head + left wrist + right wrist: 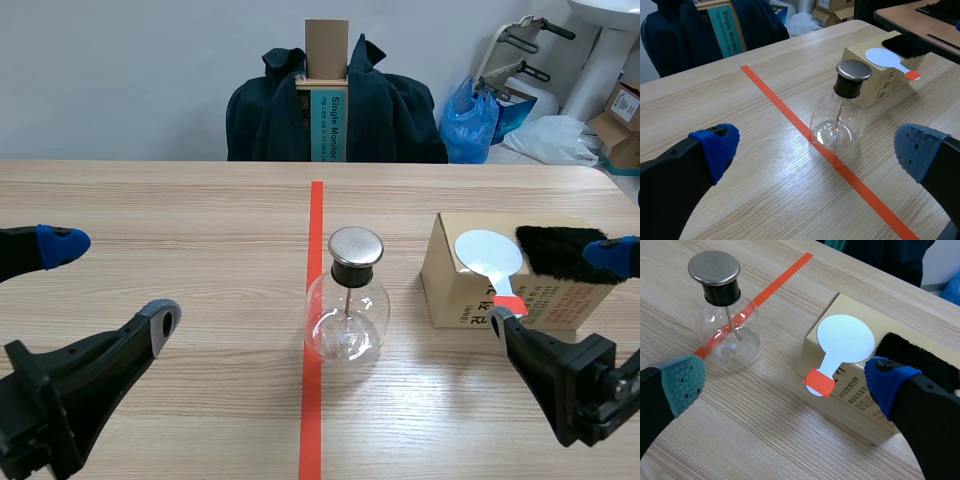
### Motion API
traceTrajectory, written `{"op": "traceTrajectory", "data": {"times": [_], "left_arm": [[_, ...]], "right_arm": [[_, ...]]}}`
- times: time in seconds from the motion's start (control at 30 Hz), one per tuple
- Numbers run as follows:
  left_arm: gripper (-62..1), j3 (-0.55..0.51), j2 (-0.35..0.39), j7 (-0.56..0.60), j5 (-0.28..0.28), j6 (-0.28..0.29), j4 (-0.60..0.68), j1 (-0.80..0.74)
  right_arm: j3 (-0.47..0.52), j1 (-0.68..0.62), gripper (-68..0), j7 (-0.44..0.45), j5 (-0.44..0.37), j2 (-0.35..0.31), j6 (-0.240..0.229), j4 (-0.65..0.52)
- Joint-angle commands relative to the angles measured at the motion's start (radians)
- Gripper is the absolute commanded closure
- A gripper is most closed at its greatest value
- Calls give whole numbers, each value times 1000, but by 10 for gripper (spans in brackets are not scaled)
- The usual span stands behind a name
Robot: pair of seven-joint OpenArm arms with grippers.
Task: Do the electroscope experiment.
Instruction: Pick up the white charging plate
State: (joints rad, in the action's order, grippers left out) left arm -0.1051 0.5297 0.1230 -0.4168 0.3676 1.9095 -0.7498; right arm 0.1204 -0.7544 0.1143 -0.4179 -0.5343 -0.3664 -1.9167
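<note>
The electroscope [346, 310] stands upright at the middle of the counter [180, 210], on the orange-red tape line [312, 420]. Its long axis is vertical: round metal cap on top, black collar under it, clear glass bulb on the wood. At 3 o'clock from it, a little apart, sits a cardboard box [455, 295]. A white paddle [488, 255] lies flat on the box top, its disc away from the robot and its handle pointing about 5 o'clock toward the robot's side. A black fur pad [560, 255] lies just beside the disc, at its 3 o'clock.

The left claw [110, 283] hangs at 9 o'clock from the flask, well apart from it, fingers spread wide with nothing between them. The right claw [555, 288] is spread the same way and empty, hovering over the box's near side.

The right wrist view shows what the scene view only hints at: the paddle's [845, 340] handle ends in an orange-red wrap that juts past the box edge, and a thin rod hangs from the cap down into the bulb of the electroscope [730, 320]. The left wrist view shows the flask [839, 117] ahead of its claw [817, 150], the box behind it. The scene view takes in the far side: a chair draped with a dark jacket [390, 110] at 12 o'clock, and a blue bag [470, 120] at 1 o'clock.
</note>
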Motion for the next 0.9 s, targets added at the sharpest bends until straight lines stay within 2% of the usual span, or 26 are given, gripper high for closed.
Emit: {"op": "traceTrajectory", "data": {"times": [0.0, 0.13, 0.17, 0.23, 0.33, 0.4, 0.47, 0.57, 0.67, 0.87], "left_arm": [[-623, 1, 3, 15, -6, 1, 17, 5], [-623, 1, 3, 15, -6, 1, 17, 5], [-623, 1, 3, 15, -6, 1, 17, 5], [-623, 1, 3, 14, -6, 1, 17, 5], [-623, 1, 3, 15, -6, 1, 17, 5], [-623, 1, 3, 15, -6, 1, 17, 5], [-623, 1, 3, 14, -6, 1, 17, 5], [-623, 1, 3, 14, -6, 1, 17, 5], [-623, 1, 3, 14, -6, 1, 17, 5], [-623, 2, 3, 14, -6, 1, 17, 5]], "right_arm": [[4, 4, -679, 10, -2, -3, 2, -14], [19, 4, -679, -53, 155, -6, -4, -15], [20, 4, -679, -53, 246, -6, -15, -19], [17, 4, -679, -52, 491, -5, -43, -29], [8, 3, -679, -33, 840, -5, -50, -31], [8, 1, -679, -30, 1009, -5, -47, -27], [8, 1, -679, -24, 1143, -5, -37, -22], [8, 0, -679, 17, 1286, -5, 41, 5], [8, 2, -679, 92, 1394, -5, 171, 55], [-3, 21, -679, 262, 1486, -2, 439, 191]]}}
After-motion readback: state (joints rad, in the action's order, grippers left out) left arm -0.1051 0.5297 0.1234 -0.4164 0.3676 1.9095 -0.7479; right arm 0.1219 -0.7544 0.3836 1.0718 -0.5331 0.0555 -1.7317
